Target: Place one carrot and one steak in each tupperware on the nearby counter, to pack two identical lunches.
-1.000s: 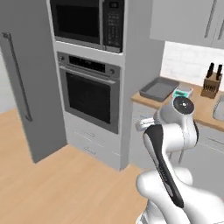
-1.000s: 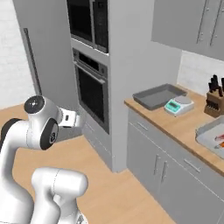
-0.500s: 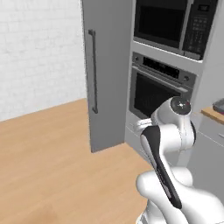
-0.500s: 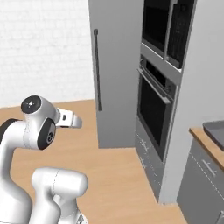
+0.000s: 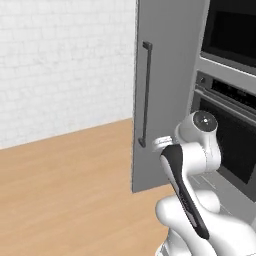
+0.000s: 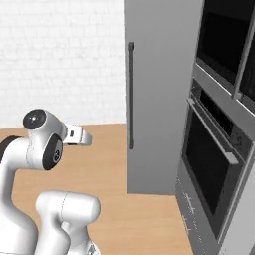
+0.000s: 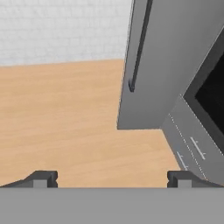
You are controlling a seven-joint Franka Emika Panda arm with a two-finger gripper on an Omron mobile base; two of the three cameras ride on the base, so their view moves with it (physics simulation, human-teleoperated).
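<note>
Two fingertips (image 7: 43, 178) sit far apart at the bottom of the hand view, so the gripper (image 7: 111, 179) is spread wide with nothing between them. Hand faces wood floor (image 7: 61, 118) and the tall grey fridge (image 7: 170, 65), door closed, dark vertical handle (image 7: 140, 48) on it. Oven (image 6: 214, 169) stands just right of the fridge. White brick wall (image 5: 65, 65) behind. Carrot, steak, tupperware, counter: location can't be told from these views.

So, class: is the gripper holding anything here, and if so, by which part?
Nothing is held. The gripper is open, with only bare wood floor between its fingertips; the fridge stands ahead, untouched.
</note>
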